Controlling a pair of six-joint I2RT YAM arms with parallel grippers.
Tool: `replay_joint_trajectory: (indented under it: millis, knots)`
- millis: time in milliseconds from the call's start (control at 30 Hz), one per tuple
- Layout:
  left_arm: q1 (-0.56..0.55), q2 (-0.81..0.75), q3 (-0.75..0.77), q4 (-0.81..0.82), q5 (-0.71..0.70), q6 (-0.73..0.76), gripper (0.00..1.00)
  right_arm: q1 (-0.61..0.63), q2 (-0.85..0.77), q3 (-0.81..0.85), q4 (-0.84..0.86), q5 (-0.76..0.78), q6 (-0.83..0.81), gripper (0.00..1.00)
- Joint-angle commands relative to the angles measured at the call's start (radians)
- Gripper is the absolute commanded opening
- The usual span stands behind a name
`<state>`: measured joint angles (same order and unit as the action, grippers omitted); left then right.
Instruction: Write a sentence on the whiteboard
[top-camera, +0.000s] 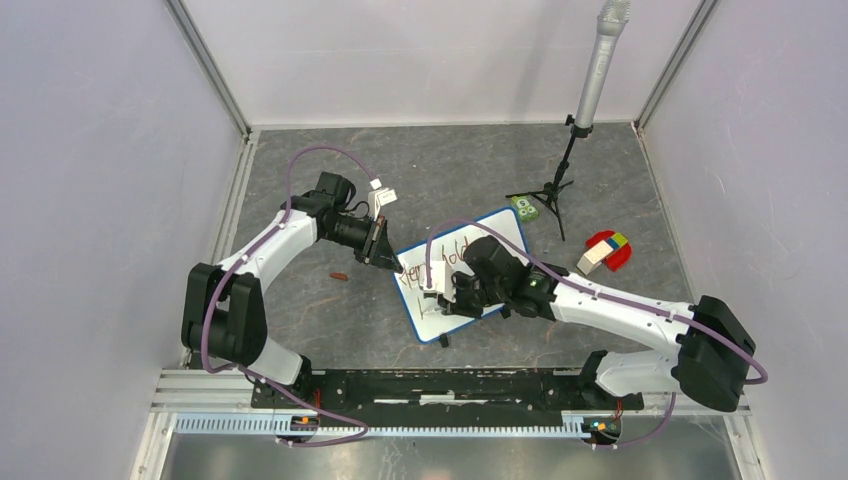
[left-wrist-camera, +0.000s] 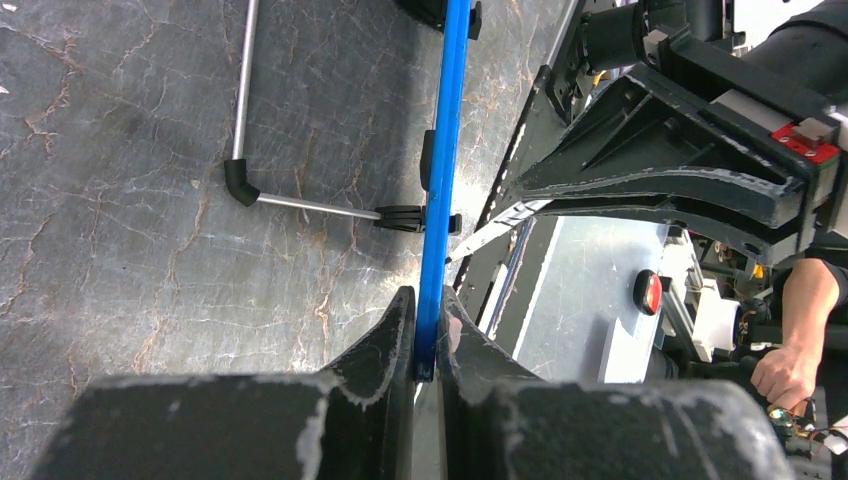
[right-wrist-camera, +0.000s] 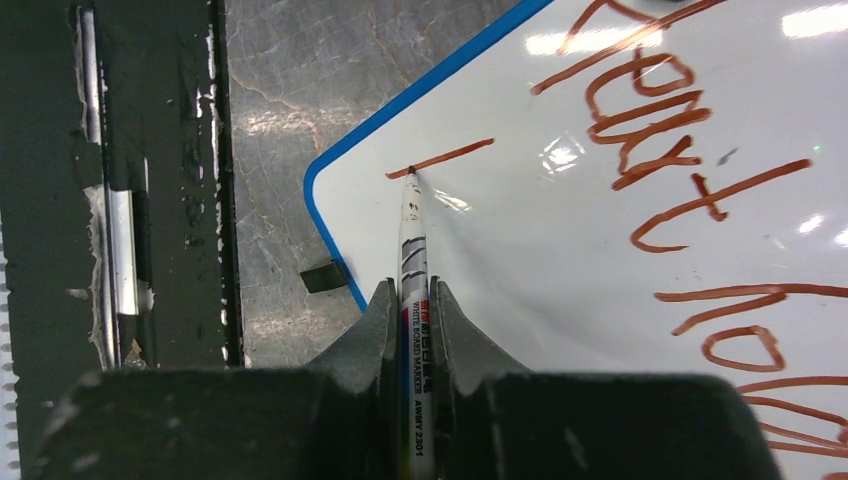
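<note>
The whiteboard (top-camera: 507, 236) stands tilted at mid table, white with a blue frame (left-wrist-camera: 446, 130). My left gripper (top-camera: 391, 262) is shut on the frame's left edge; in the left wrist view its jaws pinch the blue strip (left-wrist-camera: 428, 300). My right gripper (top-camera: 441, 294) hovers over the board's near part, shut on a white marker (right-wrist-camera: 411, 240). The marker's tip touches the whiteboard (right-wrist-camera: 520, 250) at the left end of a short reddish-brown stroke (right-wrist-camera: 446, 156). The sentence (right-wrist-camera: 640, 110) shows "Heart" above, with more letters (right-wrist-camera: 745, 335) to its right.
A marker cap (top-camera: 340, 275) lies on the grey floor left of the board. A microphone stand (top-camera: 561, 184), a green item (top-camera: 526, 208) and coloured blocks (top-camera: 607, 251) sit back right. A metal support leg (left-wrist-camera: 244, 100) runs behind the board. The black base rail (right-wrist-camera: 150, 200) is near.
</note>
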<state>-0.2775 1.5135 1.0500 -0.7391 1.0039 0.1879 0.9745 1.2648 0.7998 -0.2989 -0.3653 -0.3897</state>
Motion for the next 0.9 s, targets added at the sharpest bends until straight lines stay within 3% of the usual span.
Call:
replay_joint_trajectory:
  millis: [0, 467, 867]
  knots:
    - [-0.003, -0.013, 0.020, 0.023, -0.034, -0.008, 0.02, -0.006, -0.004, 0.066, 0.019, 0.043, 0.000, 0.00]
    - [-0.002, -0.016, 0.019, 0.021, -0.037, -0.006, 0.02, -0.041, -0.022, 0.052, -0.003, 0.069, -0.016, 0.00]
    - [-0.003, -0.010, 0.024, 0.021, -0.040, -0.006, 0.02, -0.018, -0.020, 0.000, -0.025, -0.006, -0.038, 0.00]
